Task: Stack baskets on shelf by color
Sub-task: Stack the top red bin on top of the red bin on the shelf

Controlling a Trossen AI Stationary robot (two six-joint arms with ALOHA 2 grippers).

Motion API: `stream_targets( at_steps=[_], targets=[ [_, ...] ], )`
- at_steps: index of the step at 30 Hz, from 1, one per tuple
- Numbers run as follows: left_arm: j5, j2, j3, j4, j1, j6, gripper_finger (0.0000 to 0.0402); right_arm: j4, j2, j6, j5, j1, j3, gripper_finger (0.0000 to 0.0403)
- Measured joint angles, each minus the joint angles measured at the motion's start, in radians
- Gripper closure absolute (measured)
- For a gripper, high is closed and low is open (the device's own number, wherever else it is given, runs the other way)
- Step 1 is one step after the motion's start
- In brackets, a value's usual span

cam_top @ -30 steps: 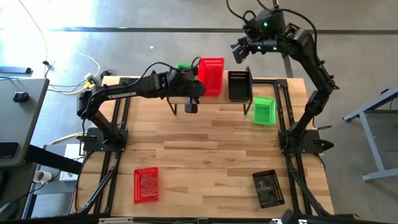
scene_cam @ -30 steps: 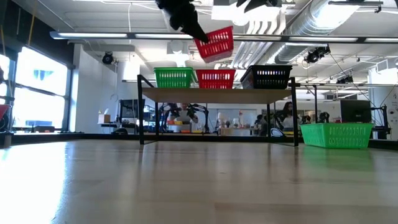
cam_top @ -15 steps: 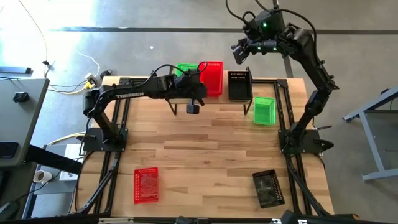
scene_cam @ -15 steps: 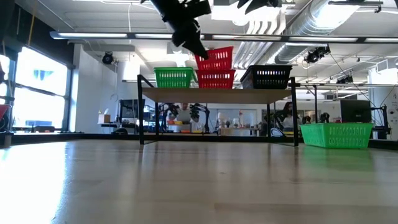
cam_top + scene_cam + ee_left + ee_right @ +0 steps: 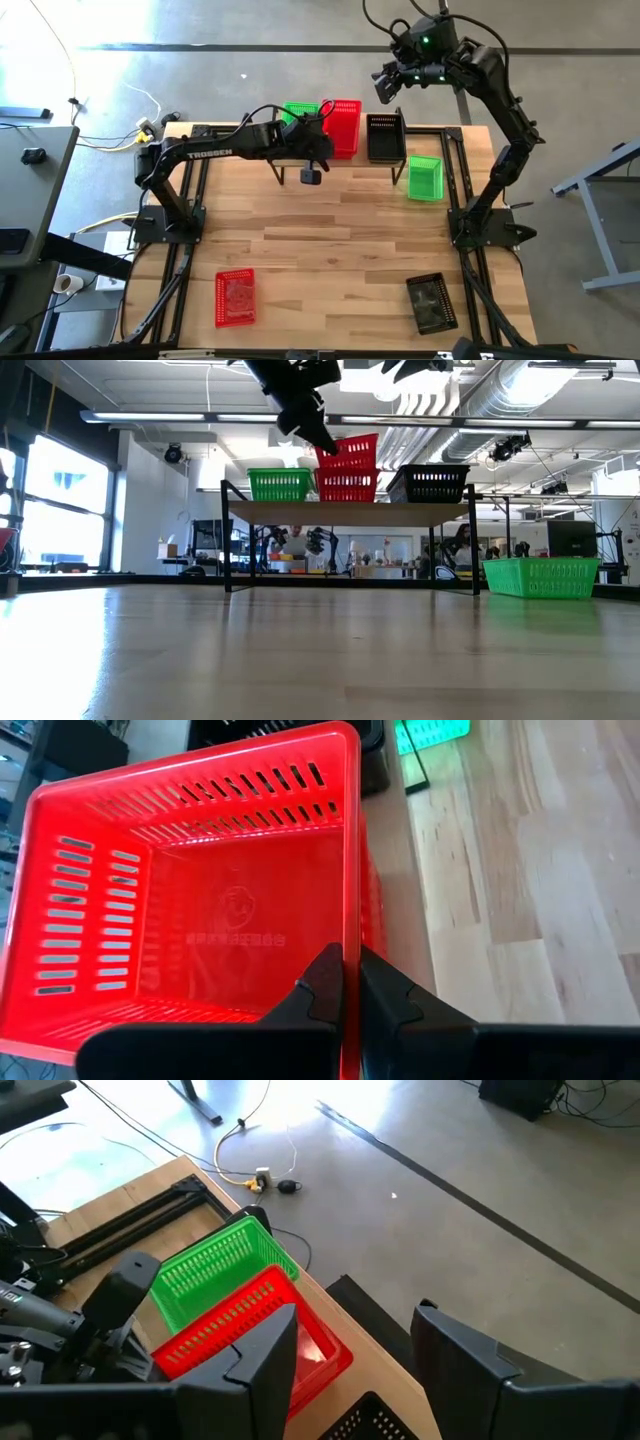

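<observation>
A red basket (image 5: 343, 125) is in my left gripper (image 5: 320, 138), which is shut on it above the shelf (image 5: 350, 513). It hangs slightly tilted (image 5: 349, 453) right over a second red basket (image 5: 347, 487) on the shelf's middle. A green basket (image 5: 279, 484) stands on the shelf's left part and a black basket (image 5: 429, 483) on its right part. My right gripper (image 5: 385, 85) hangs open, high above the table's far edge, touching nothing. My left gripper pinches the red basket's near wall at its rim, one finger (image 5: 322, 988) inside the basket and one (image 5: 388, 998) outside. It comes slanting down from the left. The basket's bottom (image 5: 345, 468) sits at the lower red basket's rim, slightly tilted.
Loose on the table stand a green basket (image 5: 425, 178) right of the shelf, a red basket (image 5: 235, 297) at the near left and a black basket (image 5: 431, 302) at the near right. Bare wood (image 5: 330, 240) lies between them.
My left gripper has moved down toward the shelf with the red basket. The basket was high and strongly tilted; it now sits lower and more level, right on top of the red basket on the shelf. It has stayed shut throughout.
</observation>
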Motion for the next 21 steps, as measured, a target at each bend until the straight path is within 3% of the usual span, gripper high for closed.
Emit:
stream_targets(
  at_steps=[21],
  targets=[
    [0.048,0.000,0.001,-0.005,0.008,-0.095,0.0394,0.000,0.000,0.000,0.001,0.000,0.000,0.0222]
  ],
)
